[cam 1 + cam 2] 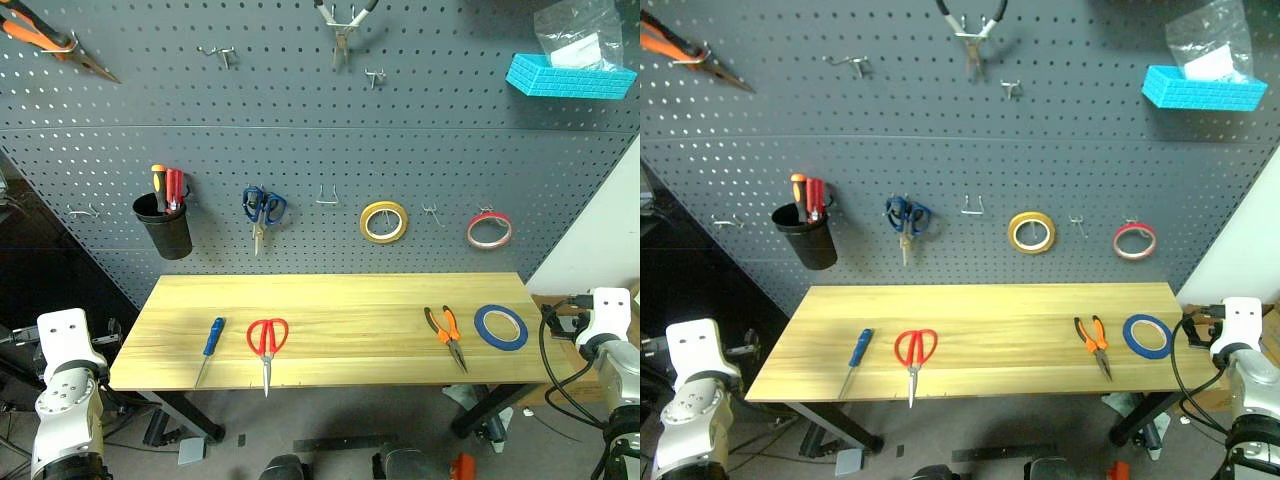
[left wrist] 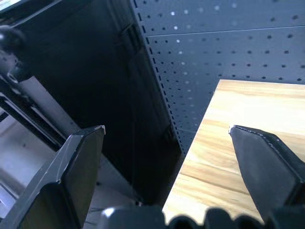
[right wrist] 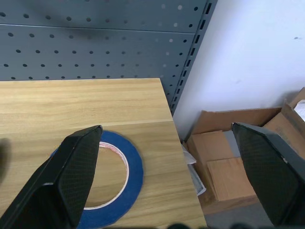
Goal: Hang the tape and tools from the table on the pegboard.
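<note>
On the light wood table [image 1: 350,300] lie, from left to right, a blue-handled screwdriver [image 1: 211,342], red-handled scissors [image 1: 267,343], orange-and-black pliers [image 1: 446,332] and a flat ring of blue tape [image 1: 501,327]. Behind it rises the dark grey pegboard [image 1: 300,140] with bare hooks [image 1: 328,195]. My left gripper [image 2: 167,138] is open beside the table's left end, holding nothing. Off the table's right end my right gripper [image 3: 167,138] is open too, just short of the blue tape [image 3: 112,183].
The pegboard holds a black cup [image 1: 166,224] with orange and red screwdrivers, blue scissors [image 1: 262,208], yellow tape [image 1: 384,221], red-pink tape [image 1: 489,230], pliers [image 1: 341,25] and a turquoise bin [image 1: 568,78]. Cardboard boxes [image 3: 228,157] lie on the floor by the white wall.
</note>
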Robot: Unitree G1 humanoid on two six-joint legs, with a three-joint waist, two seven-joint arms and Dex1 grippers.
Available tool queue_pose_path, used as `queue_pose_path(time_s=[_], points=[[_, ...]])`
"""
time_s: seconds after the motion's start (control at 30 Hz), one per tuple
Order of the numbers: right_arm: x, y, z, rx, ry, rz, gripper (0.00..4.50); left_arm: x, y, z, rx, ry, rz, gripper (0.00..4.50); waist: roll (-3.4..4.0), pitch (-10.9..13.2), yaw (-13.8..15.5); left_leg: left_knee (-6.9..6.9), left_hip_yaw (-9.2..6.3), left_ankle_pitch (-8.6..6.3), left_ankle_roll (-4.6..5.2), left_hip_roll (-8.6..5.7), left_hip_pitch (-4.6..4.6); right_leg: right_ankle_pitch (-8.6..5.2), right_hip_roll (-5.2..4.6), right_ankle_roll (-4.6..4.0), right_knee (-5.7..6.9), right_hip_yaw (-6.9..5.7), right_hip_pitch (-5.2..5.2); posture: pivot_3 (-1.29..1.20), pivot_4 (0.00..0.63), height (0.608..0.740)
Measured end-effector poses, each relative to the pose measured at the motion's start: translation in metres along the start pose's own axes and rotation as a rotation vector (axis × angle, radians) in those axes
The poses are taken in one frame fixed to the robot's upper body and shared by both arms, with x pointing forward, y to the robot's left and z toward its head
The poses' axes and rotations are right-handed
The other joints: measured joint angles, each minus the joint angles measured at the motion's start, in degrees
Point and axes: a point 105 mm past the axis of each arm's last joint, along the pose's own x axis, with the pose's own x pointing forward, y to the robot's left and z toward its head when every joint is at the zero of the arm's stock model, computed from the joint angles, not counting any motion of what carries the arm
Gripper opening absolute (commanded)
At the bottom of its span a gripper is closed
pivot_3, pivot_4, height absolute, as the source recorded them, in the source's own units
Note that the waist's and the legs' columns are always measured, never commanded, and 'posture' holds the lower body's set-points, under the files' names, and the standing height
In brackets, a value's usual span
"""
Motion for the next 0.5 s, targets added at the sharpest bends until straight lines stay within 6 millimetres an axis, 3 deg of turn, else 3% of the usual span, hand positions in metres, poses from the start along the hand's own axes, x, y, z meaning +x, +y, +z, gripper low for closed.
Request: queue_pose_path(time_s=[0.17, 0.4, 0.5], points=[[0.000, 0.003, 0.004, -0.004, -0.015, 0.016, 4.50, 0.001, -0.001, -0.001, -0.006, 0.013, 0.002, 4.48, 0.02, 0.00, -0.10, 0.00, -0.59, 0.01, 0.00, -0.16, 0.03, -0.15, -0.36, 0.01, 0.00, -0.57, 0.37, -0.03, 0.000, 0.740], [0.001, 0.008, 0.007, -0.010, -0.026, 0.027, 4.50, 0.004, -0.007, 0.007, -0.020, -0.004, -0.005, 4.48, 0.29, 0.09, -0.03, -0.01, -3.39, 0.05, 0.01, -1.32, -0.15, -0.92, -1.67, -0.01, 0.09, -2.86, 1.18, -0.03, 0.004, 0.740], [0.001, 0.009, 0.011, -0.015, -0.040, 0.027, 4.50, 0.006, -0.014, 0.010, -0.033, -0.019, -0.020, 4.48, 0.54, 0.19, 0.79, -0.05, -3.20, 0.05, 0.00, -1.15, -0.15, -1.05, -1.62, -0.11, 0.10, -2.85, 0.91, -0.03, 0.021, 0.740]])
